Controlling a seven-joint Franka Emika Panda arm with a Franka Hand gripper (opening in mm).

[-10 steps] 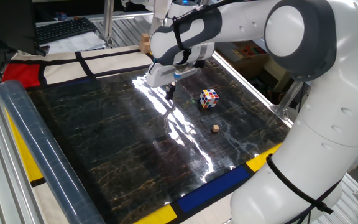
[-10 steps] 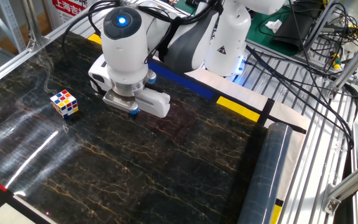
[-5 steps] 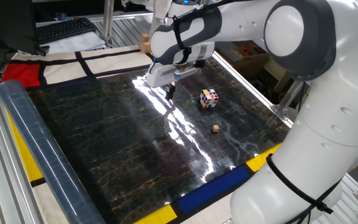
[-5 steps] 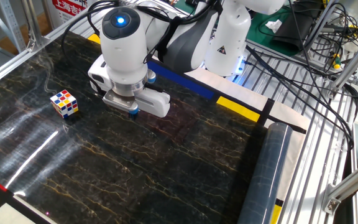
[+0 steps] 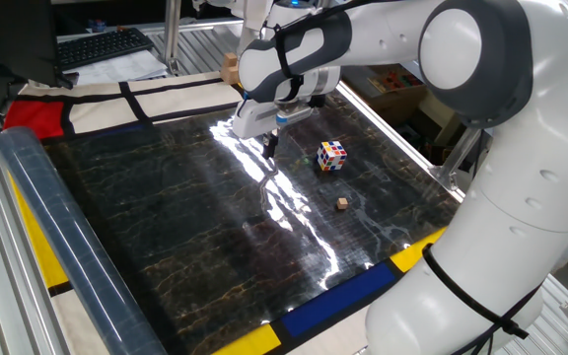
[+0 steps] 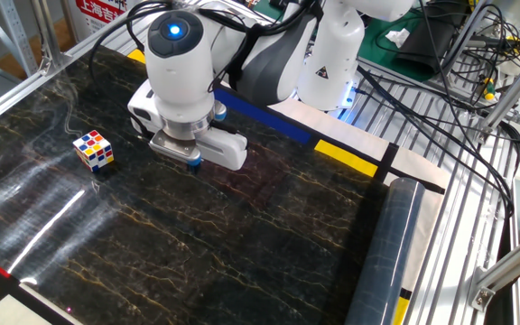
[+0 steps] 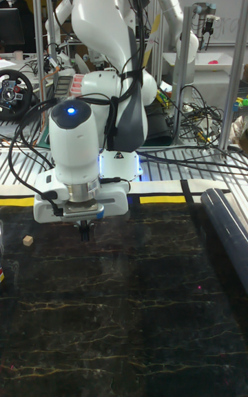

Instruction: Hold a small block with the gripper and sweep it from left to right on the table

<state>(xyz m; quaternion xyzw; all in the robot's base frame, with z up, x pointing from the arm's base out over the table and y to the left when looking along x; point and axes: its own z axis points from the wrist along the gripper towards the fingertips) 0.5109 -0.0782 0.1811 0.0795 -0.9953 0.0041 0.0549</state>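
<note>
**Tiny wooden block lay loose, hand not yet on it**

Lay alone, the small block (image 5: 342, 203), right of centre in one fixed view, on the glossy black bench (image 5: 166, 227), just below the puzzle cube (image 5: 331, 156) and apart from it. Showed again at the left edge of the tall fixed view (image 7: 28, 240); could not be found in the other fixed view.

Hung above the bench in the upper middle of the frame, the hand (image 5: 270, 147), well apart from the block, fingers pointing down and close together with nothing between them. Looked much the same in the tall view (image 7: 85, 231): narrow, empty.

Judged light and stiff, being plain wood: unlikely to crush or bend under a firm pinch. Judged quick to skid or tip on so polished a surface if nudged by one finger first. Best taken across two opposite flat side faces, squarely, low enough to hold yet with the bottom face left free for dragging. Little margin, given how small it appeared beside the fingers.
</note>
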